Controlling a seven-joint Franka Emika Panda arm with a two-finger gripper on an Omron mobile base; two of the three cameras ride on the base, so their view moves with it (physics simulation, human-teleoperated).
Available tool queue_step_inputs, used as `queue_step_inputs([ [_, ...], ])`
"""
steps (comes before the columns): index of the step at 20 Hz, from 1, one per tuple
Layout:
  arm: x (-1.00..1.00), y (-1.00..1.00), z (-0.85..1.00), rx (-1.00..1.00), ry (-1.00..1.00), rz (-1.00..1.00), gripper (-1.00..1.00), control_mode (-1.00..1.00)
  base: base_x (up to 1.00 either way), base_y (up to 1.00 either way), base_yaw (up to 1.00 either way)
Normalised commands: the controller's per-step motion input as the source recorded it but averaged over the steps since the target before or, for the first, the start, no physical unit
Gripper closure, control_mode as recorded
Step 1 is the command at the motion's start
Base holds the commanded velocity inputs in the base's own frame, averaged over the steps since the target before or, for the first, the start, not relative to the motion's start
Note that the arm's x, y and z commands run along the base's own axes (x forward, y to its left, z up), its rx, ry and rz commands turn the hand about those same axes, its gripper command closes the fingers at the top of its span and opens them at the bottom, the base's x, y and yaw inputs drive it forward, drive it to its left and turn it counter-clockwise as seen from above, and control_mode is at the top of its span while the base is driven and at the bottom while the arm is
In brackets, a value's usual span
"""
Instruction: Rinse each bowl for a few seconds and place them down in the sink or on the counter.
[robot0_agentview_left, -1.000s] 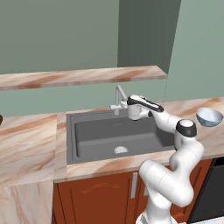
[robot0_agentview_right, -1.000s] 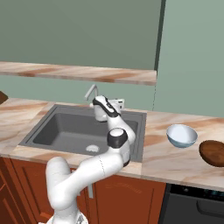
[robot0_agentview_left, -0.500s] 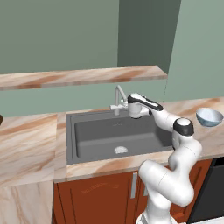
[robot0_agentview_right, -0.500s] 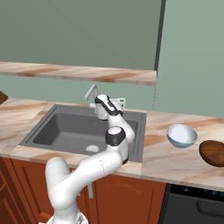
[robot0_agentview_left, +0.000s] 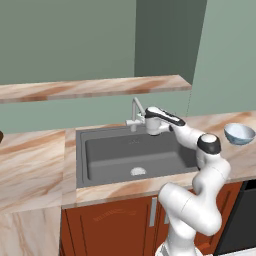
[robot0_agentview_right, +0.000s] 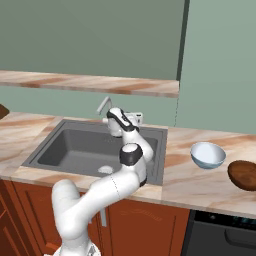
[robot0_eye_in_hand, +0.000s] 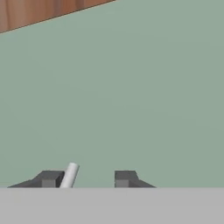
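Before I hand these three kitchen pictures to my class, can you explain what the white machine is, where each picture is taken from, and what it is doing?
The white jointed robot arm stands before a beige marble counter with a dark grey rectangular sink. Two pictures come from cameras behind the arm, on its left and right. The third looks out from its hand at the green wall.

The arm reaches over the sink to the slim silver faucet. In the hand view a thin silver rod stands beside one of the two dark fingertips; the two-finger gripper is partly open, and whether it grips the rod I cannot tell.

A pale blue-grey glossy bowl and a dark brown bowl wait on the counter, right of the sink.
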Motion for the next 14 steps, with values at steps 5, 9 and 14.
queue_step_inputs([
  [5,-0.04,-0.33,-0.15,0.01,0.09,-0.02,1.0,-1.0,0.0,0.0,0.0],
  [9,-0.02,-0.54,-0.18,0.03,0.13,-0.01,1.0,-1.0,0.0,0.0,0.0],
  [14,0.0,-0.58,-0.19,0.04,0.13,-0.01,1.0,-1.0,0.0,0.0,0.0],
])
